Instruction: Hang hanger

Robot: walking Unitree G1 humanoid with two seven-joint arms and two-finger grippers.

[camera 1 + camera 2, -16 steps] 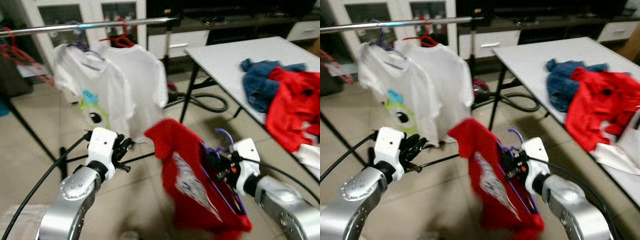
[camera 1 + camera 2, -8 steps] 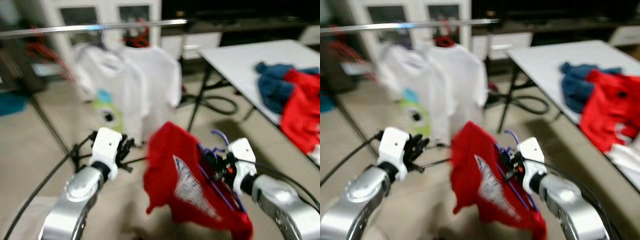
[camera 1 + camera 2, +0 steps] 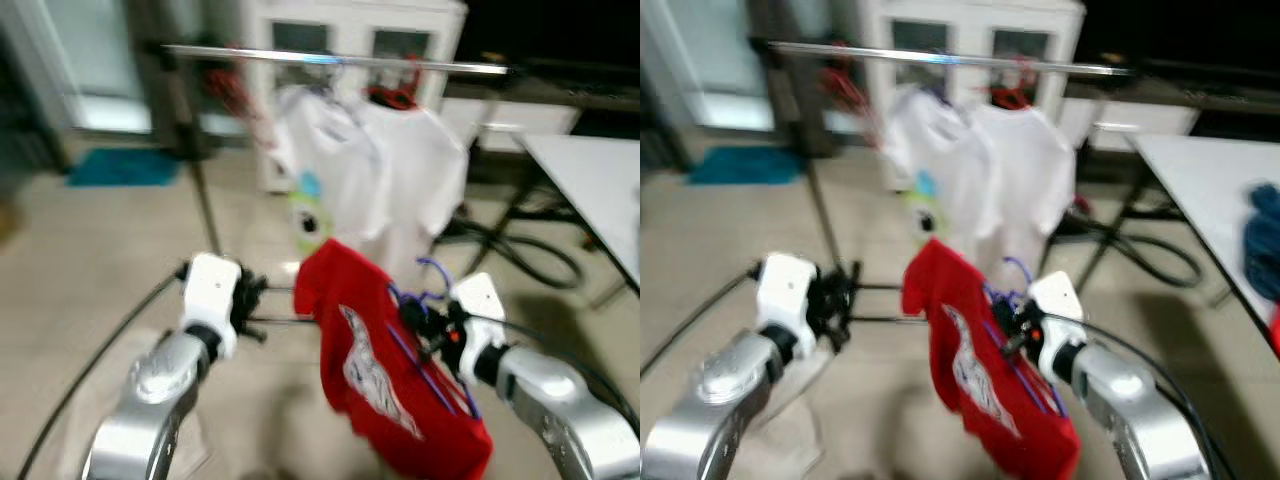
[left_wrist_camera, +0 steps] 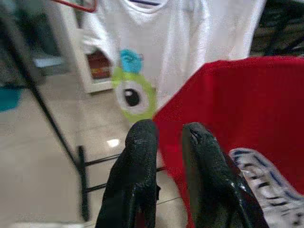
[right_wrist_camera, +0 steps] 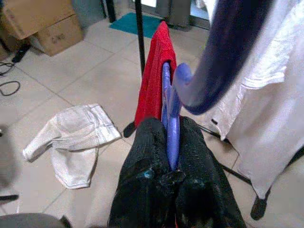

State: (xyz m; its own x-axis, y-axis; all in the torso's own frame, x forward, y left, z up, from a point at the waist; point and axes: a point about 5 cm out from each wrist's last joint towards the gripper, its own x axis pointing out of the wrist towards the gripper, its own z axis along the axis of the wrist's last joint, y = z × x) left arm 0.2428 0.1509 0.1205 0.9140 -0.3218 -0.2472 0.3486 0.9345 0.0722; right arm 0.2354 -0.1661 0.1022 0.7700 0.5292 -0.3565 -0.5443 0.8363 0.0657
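Observation:
My right gripper (image 3: 420, 322) is shut on the neck of a purple hanger (image 5: 172, 95) that carries a red T-shirt (image 3: 375, 370), held low in front of me. The hanger's hook (image 3: 432, 270) points up. Beyond it a silver clothes rail (image 3: 400, 64) runs across the top, with two white T-shirts (image 3: 340, 160) hanging from it, one on a red hanger (image 3: 392, 97). My left gripper (image 3: 255, 300) hovers to the left of the red shirt, its fingers (image 4: 140, 142) a narrow gap apart with nothing between them.
The rack's dark upright (image 3: 190, 170) and floor bar stand to the left. A white table (image 3: 590, 170) is at the right edge, a hose (image 3: 530, 255) under it. A pale garment (image 5: 78, 137) lies on the tiled floor near cardboard boxes (image 5: 42, 19).
The camera has swung left: the rack is now centred, and the table with its clothes pile has slid off to the right. Both grippers keep their pose; the right still holds the hanger.

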